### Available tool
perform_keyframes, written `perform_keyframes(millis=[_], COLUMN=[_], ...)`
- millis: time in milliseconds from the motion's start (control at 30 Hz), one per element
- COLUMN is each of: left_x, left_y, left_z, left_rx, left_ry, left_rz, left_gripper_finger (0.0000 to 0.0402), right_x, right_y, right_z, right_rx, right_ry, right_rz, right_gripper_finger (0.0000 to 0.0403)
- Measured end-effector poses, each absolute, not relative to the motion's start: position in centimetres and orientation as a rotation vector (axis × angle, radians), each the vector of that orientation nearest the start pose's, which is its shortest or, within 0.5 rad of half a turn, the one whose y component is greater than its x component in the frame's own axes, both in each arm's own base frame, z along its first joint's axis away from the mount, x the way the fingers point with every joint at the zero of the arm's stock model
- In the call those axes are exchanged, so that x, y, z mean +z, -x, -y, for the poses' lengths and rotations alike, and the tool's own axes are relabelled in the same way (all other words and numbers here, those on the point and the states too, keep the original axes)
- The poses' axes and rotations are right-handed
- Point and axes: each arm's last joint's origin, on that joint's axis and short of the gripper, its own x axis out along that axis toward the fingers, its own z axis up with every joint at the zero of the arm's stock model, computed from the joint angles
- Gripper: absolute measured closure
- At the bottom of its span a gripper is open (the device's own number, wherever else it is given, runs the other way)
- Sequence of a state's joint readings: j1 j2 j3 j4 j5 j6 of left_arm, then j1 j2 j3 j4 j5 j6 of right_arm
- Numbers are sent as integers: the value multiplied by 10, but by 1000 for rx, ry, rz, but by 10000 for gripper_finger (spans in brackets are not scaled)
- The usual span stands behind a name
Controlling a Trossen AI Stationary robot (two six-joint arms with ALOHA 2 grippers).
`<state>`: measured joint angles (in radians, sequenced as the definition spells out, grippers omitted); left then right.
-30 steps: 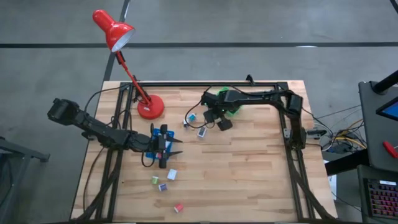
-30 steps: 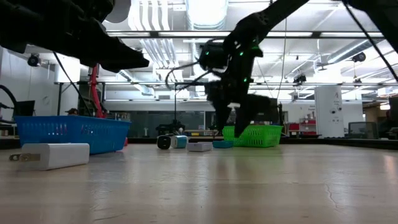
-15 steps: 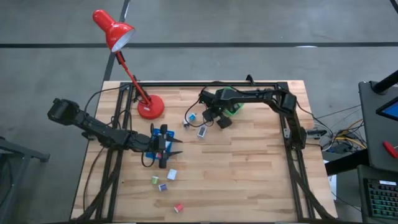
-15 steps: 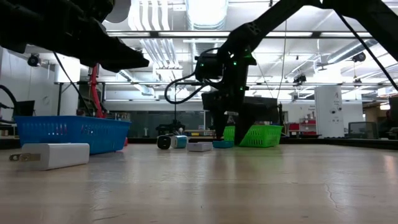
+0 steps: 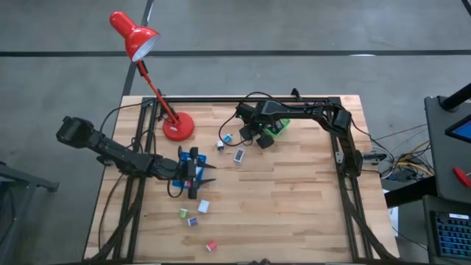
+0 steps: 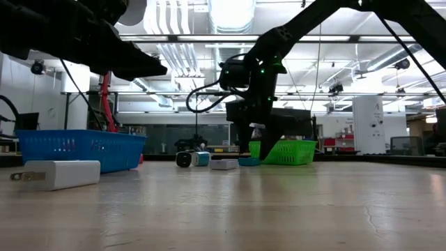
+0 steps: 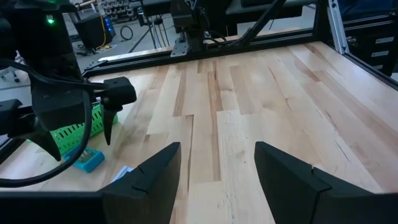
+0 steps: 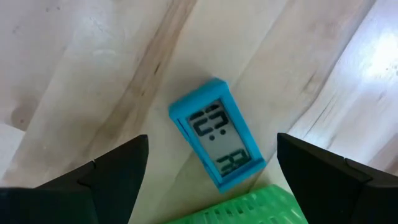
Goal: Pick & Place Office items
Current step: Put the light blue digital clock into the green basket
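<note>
- The left tool [image 5: 208, 174] hangs over the blue tray [image 5: 185, 171], well clear of the red lamp [image 5: 135, 34]. Its fingers stand apart with nothing between them, so it looks to be waiting.
- The right tool [image 8: 205, 168] hovers beside the green basket [image 8: 249, 208], fingers [image 8: 109, 171] spread wide and empty. The teal clock piece [image 8: 217, 142] lies flat on the surface directly below, framed between them, apparently lined up for a grasp.

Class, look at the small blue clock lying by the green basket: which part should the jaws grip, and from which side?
Probably from above, across the blue clock's two long sides: it lies flat, face up, and the right gripper hovers open over it. The green basket crowds one short end.
</note>
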<state>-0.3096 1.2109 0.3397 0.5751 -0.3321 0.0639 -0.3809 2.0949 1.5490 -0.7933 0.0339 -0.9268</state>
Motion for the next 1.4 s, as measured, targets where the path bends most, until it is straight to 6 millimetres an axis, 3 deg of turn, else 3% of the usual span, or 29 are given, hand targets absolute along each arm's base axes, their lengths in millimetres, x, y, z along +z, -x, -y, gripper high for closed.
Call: perform_keyframes(millis=[433, 667, 933, 1167, 1400], left_x=[174, 174, 174, 174, 174], left_y=[-214, -214, -214, -214, -214], left_z=[58, 58, 59, 59, 59], left_rx=[14, 13, 12, 12, 12], left_ry=[-156, -152, -149, -149, -152], left_rz=[-281, -281, -281, -281, -280], left_gripper_finger=[193, 193, 193, 193, 193], right_x=[162, 139, 142, 141, 140], right_y=[-387, -388, -390, -388, -386], right_z=[158, 161, 161, 160, 158], right_rx=[317, 352, 361, 374, 391], right_ry=[539, 489, 482, 476, 471], right_rz=[-1306, -1364, -1372, -1394, -1417], right_gripper_finger=[60, 60, 67, 115, 229])
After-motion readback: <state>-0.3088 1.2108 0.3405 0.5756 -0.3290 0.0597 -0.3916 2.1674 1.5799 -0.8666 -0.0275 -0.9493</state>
